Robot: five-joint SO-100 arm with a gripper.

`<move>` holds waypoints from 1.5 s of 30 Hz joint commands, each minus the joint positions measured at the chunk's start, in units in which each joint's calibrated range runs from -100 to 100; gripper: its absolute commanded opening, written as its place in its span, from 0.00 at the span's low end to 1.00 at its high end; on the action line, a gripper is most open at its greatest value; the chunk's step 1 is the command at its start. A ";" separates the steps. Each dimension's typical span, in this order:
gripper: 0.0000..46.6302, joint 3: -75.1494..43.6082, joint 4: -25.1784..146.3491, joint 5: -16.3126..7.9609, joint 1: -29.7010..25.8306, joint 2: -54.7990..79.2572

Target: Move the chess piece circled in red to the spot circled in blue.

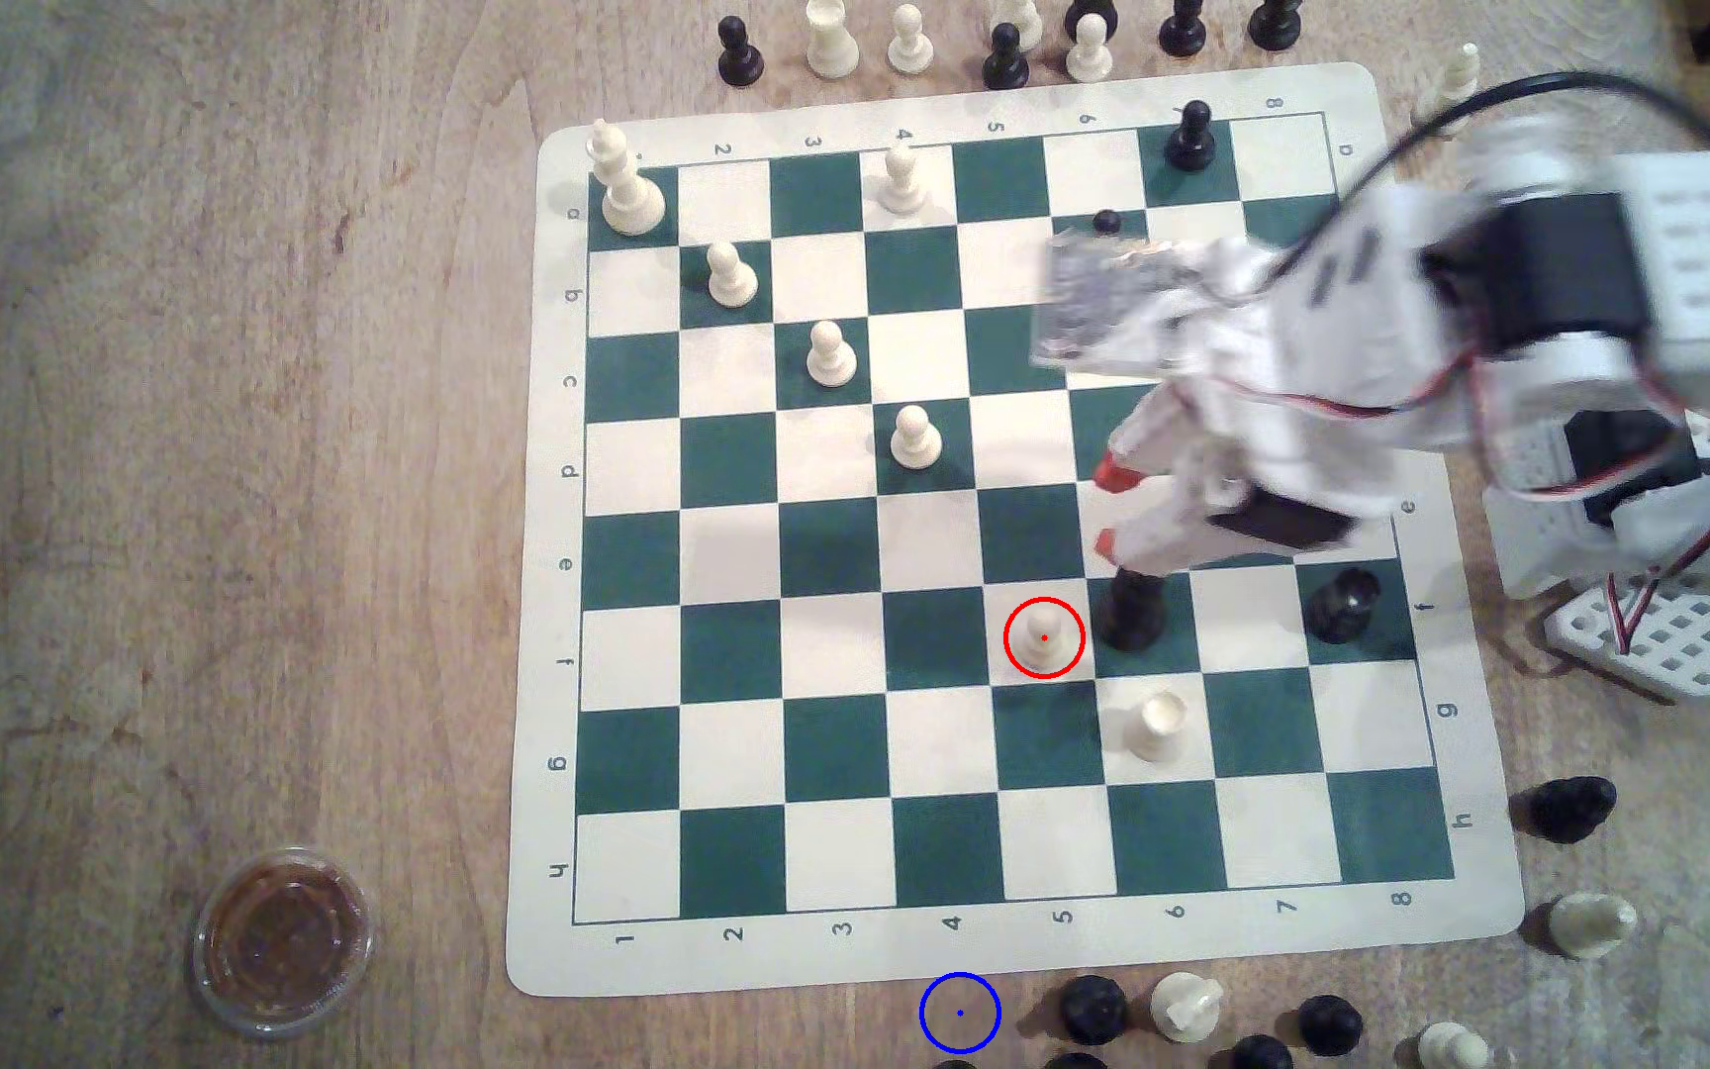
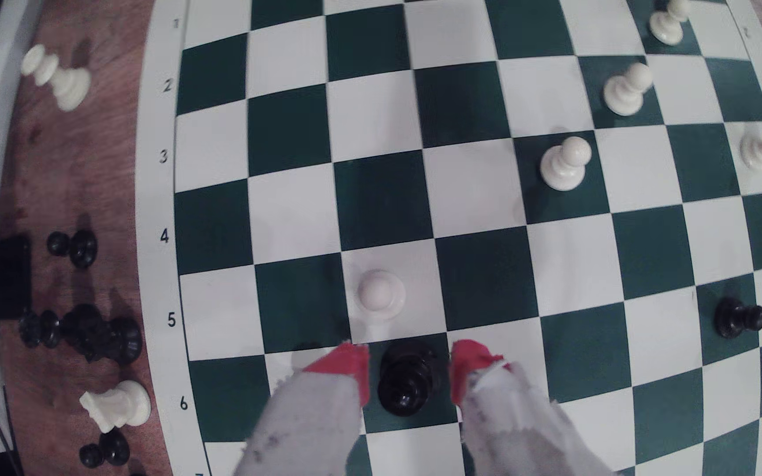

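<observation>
Red-tipped fingers (image 2: 347,366) of the gripper (image 2: 409,368) stand spread apart, straddling a black piece (image 2: 409,380) without visibly touching it; the jaws are half open and hold nothing. Just ahead of the tips, on the adjoining white square, the cream pawn (image 2: 378,295) stands upright. From the exterior view, that pawn (image 1: 1043,637) sits inside the red ring on the chessboard (image 1: 625,966), immediately to the exterior view's left of the black piece (image 1: 1134,612), with the gripper (image 1: 1108,509) hovering above. Off the board's near edge, on bare wood, lies the blue-ringed spot (image 1: 960,1012), well apart from the pawn, with black and cream pieces beside it.
</observation>
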 commanded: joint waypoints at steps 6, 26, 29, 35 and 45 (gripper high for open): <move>0.28 -10.61 1.45 0.34 -0.79 11.49; 0.34 -15.51 -1.09 0.54 -1.80 29.74; 0.34 -15.96 -1.83 0.44 -1.96 31.10; 0.33 -16.77 -3.71 0.63 -1.49 33.48; 0.33 -17.32 -5.51 1.27 -1.34 37.13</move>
